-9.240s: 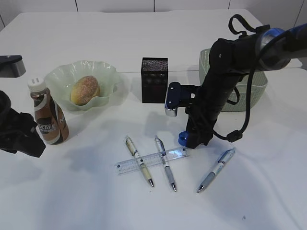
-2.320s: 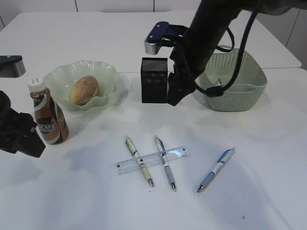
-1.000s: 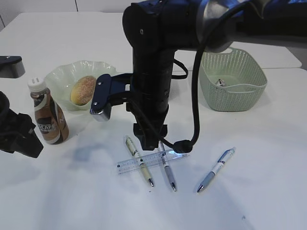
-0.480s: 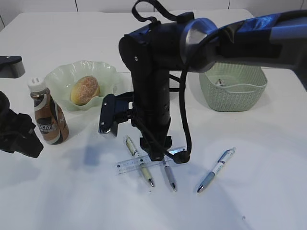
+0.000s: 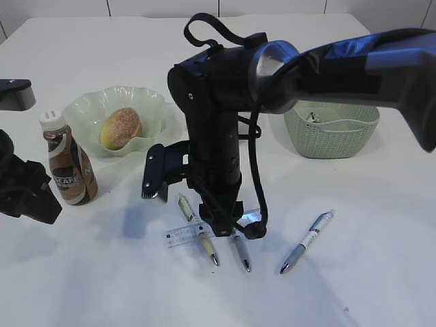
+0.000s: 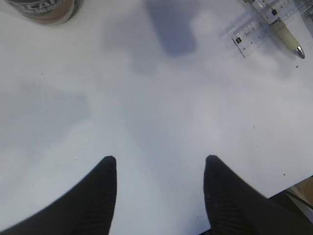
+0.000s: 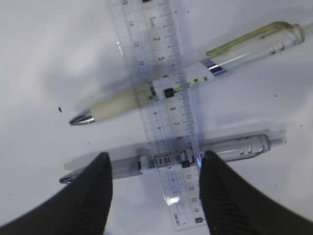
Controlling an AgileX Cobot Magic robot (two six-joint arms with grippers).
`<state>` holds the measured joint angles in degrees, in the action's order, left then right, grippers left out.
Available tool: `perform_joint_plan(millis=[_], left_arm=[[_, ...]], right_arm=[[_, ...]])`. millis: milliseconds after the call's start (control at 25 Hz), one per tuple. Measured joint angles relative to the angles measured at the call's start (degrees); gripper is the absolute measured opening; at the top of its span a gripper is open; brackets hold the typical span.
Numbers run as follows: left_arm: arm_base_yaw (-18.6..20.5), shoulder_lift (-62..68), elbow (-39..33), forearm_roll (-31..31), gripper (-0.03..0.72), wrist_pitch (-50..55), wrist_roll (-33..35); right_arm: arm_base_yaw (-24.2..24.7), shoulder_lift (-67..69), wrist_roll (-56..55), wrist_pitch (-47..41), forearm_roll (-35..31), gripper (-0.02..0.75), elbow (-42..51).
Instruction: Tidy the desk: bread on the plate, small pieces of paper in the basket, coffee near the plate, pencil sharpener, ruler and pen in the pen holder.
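My right gripper (image 5: 228, 225) (image 7: 156, 155) reaches across the middle and hangs open just above the clear ruler (image 7: 166, 98) (image 5: 182, 236). Its fingers straddle the ruler's end where it crosses a grey pen (image 7: 234, 144) (image 5: 240, 251). A yellow-tinted pen (image 7: 244, 49) (image 5: 199, 231) also lies under the ruler, and a blue pen (image 5: 306, 242) lies apart to the right. The bread (image 5: 121, 127) sits in the plate (image 5: 146, 102), with the coffee (image 5: 68, 170) beside it. My left gripper (image 5: 27, 194) (image 6: 160, 159) is open over bare desk. The pen holder is hidden behind the right arm. The pencil sharpener is out of view.
The basket (image 5: 332, 139) stands at the back right with a small crumpled scrap (image 5: 312, 117) inside. The right arm's wrist block (image 5: 155, 178) hangs low between the plate and the pens. The desk's near edge (image 6: 293, 183) shows by my left fingers.
The right arm has just come down a little, bringing its open fingers closer over the ruler and pens. The left arm has not moved.
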<state>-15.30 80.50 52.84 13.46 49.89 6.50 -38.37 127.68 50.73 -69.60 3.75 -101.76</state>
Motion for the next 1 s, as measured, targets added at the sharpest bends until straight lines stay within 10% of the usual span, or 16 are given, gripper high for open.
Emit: perform_joint_plan(millis=[1000], left_arm=[[0.0,0.0,0.0,0.0,0.400,-0.4,0.0]], right_arm=[[0.0,1.2,14.4,4.4,0.1,0.449,0.0]])
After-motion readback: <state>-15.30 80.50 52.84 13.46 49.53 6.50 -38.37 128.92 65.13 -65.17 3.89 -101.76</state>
